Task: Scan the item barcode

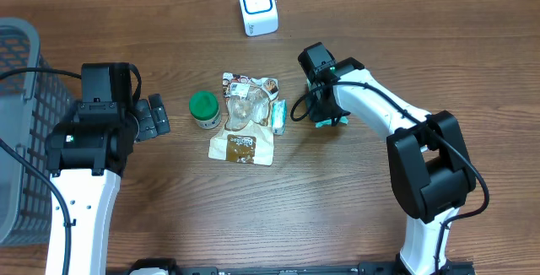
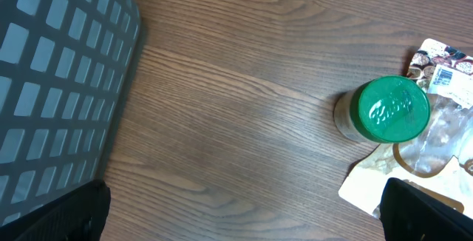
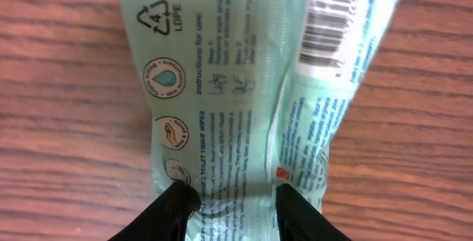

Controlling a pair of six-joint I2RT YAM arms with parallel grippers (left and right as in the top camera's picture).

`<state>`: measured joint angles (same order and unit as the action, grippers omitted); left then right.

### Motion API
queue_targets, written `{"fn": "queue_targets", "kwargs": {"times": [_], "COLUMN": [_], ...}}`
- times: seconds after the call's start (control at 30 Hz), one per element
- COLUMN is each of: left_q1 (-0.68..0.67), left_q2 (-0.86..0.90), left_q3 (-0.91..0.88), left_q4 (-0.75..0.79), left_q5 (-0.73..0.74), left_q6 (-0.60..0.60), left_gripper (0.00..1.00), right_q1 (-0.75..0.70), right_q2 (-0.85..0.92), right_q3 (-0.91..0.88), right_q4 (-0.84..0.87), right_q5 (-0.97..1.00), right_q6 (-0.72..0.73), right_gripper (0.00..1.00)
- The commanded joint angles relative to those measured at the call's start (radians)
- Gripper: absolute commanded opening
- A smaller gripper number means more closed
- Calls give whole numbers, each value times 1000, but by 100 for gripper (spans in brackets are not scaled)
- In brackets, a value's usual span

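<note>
a wooden table (image 1: 354,224) fills the overhead view, with a grey mesh basket (image 1: 17,98) at its left edge. two white-and-black arms reach in from the near edge.

the left gripper (image 1: 159,116) hangs left of centre, its jaws spread wide and holding nothing, and it points toward the middle of the table.

the right gripper (image 3: 233,204) sits right of centre, toward the far edge. its black fingers (image 3: 174,208) are narrowed onto the near end of a mint-green wipes pack (image 3: 222,86), pinching the soft wrapper. wood grain shows on both sides of the pack. whether it rests on the table or is lifted clear cannot be told.

the pack's printed side faces the wrist camera, showing a recycling mark, usage icons and a barcode (image 3: 340,19) on its far right corner.

a brown-and-cream snack pouch (image 1: 243,140) with a clear window lies flat at the table's middle. a white scanner (image 1: 256,5) with a blue ring stands at the middle of the far edge, well apart from the pack.

a green-lidded jar (image 1: 203,109) stands upright just beside the pouch's left side. a small green packet (image 1: 279,116) lies along the pouch's right side, between the pouch and the right gripper.
</note>
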<state>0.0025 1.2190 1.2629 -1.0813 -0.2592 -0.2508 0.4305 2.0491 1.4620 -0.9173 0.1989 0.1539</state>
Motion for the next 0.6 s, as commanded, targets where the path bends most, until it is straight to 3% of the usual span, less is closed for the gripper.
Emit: {"fn": "queue_targets", "kwargs": {"times": [0.0,0.17,0.27,0.33,0.57], "left_q1": [4,4,4,4,4], "left_q2": [3,3,3,3,3], "left_q3": [2,2,2,2,2], "left_q4": [2,1,1,1,2], "left_q5": [-10,-10,-10,-10,-10], "left_q6": [19,19,19,19,19], "left_gripper": [100,100,100,100,100], "right_q1": [-12,-20,-51,-77,-147], "right_q2": [-13,-92,-107,-101,-37], "right_q3": [68,122,122,109,45], "right_q4": [-16,-12,-45,-46,124], "right_q5": [-103,-92,109,160,29], "right_q6": [-28,77,397,519,532], "right_gripper": [40,40,50,53,52]}}
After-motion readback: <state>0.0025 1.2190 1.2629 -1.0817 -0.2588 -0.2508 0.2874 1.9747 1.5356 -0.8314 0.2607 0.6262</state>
